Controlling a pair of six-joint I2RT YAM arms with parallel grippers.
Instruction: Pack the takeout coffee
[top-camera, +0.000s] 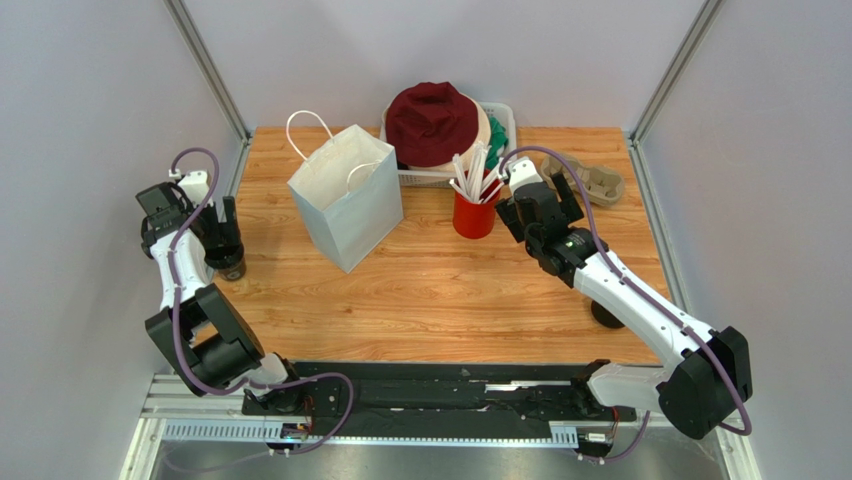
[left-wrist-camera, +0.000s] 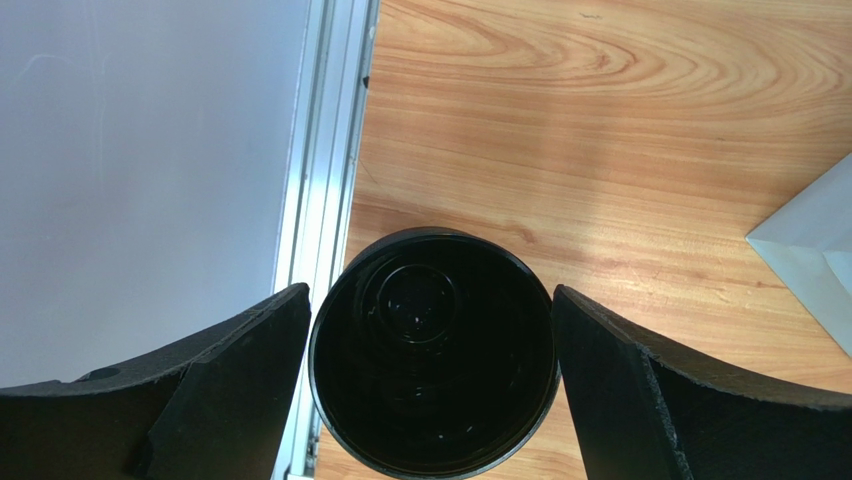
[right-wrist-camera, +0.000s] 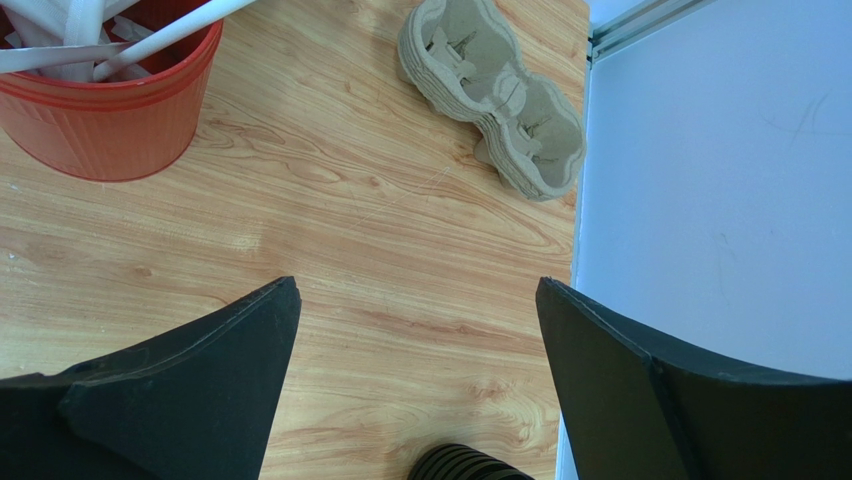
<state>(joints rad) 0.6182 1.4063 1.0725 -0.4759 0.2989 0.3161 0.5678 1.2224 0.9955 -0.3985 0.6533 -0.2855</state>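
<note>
**Cup** (left-wrist-camera: 435, 380): the takeout coffee. Stands upright at the counter's (top-camera: 450, 300) left edge, beside the rail. Top reads glossy black with rings; lid or bare interior, cannot tell.

**Left hand** (left-wrist-camera: 430, 295): spread wide, one finger on each side of the cup, just beside its wall. Probably placed to close and lift; no firm grip shows.

**Bag** (top-camera: 345, 195): white paper, upright, mouth open, well apart from the cup. Likely the destination, so the cup must be carried across and lowered in upright.

**Right hand** (right-wrist-camera: 418, 285): spread, holding nothing, over bare wood between the red cup (right-wrist-camera: 105, 120) and the carrier (right-wrist-camera: 495, 100). Seemingly parked clear.
</note>
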